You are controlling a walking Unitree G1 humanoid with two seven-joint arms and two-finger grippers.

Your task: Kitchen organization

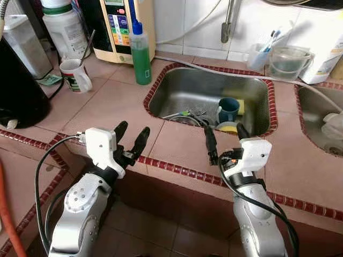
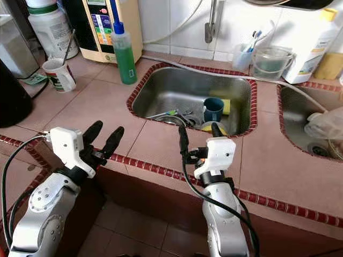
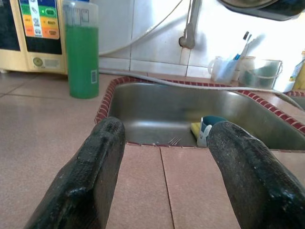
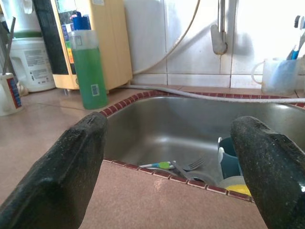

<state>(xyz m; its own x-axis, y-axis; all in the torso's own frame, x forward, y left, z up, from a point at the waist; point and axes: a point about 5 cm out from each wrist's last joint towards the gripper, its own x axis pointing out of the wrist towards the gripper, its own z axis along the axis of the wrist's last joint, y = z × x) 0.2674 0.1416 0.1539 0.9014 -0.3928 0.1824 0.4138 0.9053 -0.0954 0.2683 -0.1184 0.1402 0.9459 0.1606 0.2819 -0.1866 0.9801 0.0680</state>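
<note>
Both grippers, left [image 1: 131,138] and right [image 1: 225,140], hover with jaws released before the sink [image 1: 182,80]. Wrist views reveal forks [image 4: 190,166] beside the blue mug [image 1: 228,110]; labels unreadable.

second sink [image 1: 321,126]: cut by right edge | blue mug [image 3: 209,129]: half behind sink rim | panel labels [image 1: 119,24]: too small | black appliance [image 1: 16,85]: cut left
</note>
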